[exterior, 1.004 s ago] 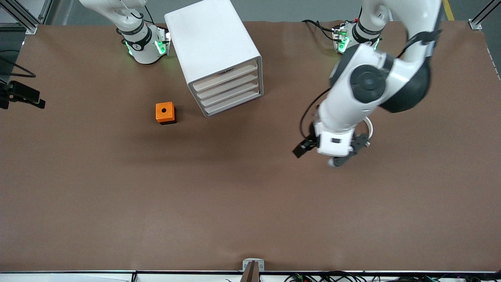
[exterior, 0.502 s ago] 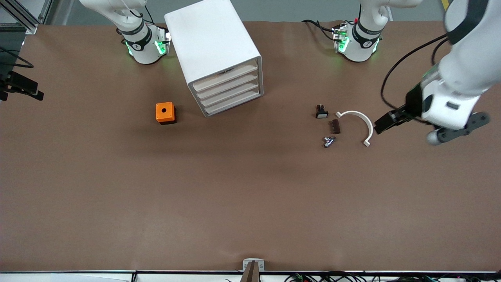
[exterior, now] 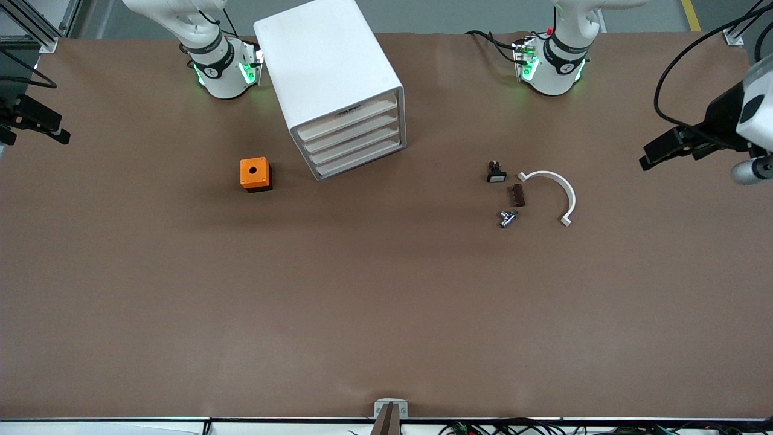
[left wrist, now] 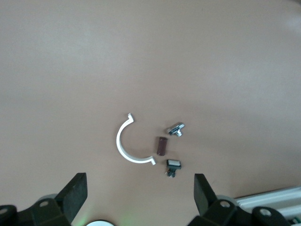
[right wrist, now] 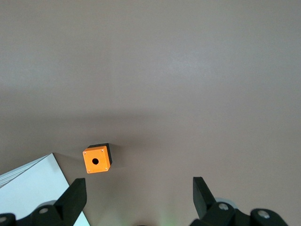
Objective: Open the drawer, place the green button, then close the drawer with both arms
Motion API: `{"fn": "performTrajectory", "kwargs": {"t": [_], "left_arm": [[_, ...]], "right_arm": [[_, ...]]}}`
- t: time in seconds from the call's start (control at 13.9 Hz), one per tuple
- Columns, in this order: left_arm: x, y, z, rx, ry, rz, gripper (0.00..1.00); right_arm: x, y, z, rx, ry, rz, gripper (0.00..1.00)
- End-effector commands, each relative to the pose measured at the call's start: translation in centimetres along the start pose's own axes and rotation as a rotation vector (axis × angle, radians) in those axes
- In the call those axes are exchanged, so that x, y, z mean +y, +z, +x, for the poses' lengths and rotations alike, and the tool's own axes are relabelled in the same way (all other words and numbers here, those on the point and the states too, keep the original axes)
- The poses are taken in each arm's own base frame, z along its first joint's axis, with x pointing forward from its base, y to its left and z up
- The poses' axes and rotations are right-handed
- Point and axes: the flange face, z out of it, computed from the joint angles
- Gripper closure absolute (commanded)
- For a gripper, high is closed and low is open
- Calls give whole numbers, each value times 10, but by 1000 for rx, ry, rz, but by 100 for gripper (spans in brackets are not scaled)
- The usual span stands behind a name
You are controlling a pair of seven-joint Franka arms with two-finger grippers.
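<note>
The white cabinet (exterior: 329,72) stands near the right arm's base, and its four drawers (exterior: 353,130) are all shut. Its corner also shows in the right wrist view (right wrist: 28,188). No green-capped button shows in any view. My left gripper (exterior: 661,151) is open and empty, high over the left arm's end of the table; its wrist view shows the open left gripper (left wrist: 140,193) with the small parts on the table below, between the fingers. My right gripper (exterior: 36,124) is open and empty over the right arm's end of the table, as the right wrist view (right wrist: 138,193) also shows.
An orange cube with a hole (exterior: 255,173) sits beside the cabinet. Toward the left arm's end lie a small black part with a white face (exterior: 496,173), a brown block (exterior: 517,195), a metal piece (exterior: 506,218) and a white half-ring (exterior: 558,187).
My left arm has swung from over the small parts out to its end of the table, uncovering them. My right gripper has shifted slightly. The cabinet and cube have not moved.
</note>
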Motion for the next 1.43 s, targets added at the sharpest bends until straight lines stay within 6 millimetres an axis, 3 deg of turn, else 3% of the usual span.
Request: {"fn": "performTrajectory", "kwargs": {"t": [0.0, 0.14, 0.29, 0.57, 0.93, 1.36], "left_arm": [[-3, -5, -42, 10, 32, 47, 0], [13, -2, -63, 40, 108, 175, 0], [17, -3, -74, 48, 151, 194, 0], [-24, -4, -79, 58, 183, 115, 0], [-27, -6, -81, 60, 135, 93, 0], [-16, -10, -83, 64, 115, 65, 0]], "right_arm": [[1, -1, -6, 14, 14, 12, 0], [1, -2, -6, 17, 16, 12, 0], [3, -2, -6, 17, 23, 12, 0], [2, -1, -6, 17, 63, 16, 0], [1, -3, -5, 24, 80, 15, 0], [-2, -4, -4, 30, 74, 14, 0]]}}
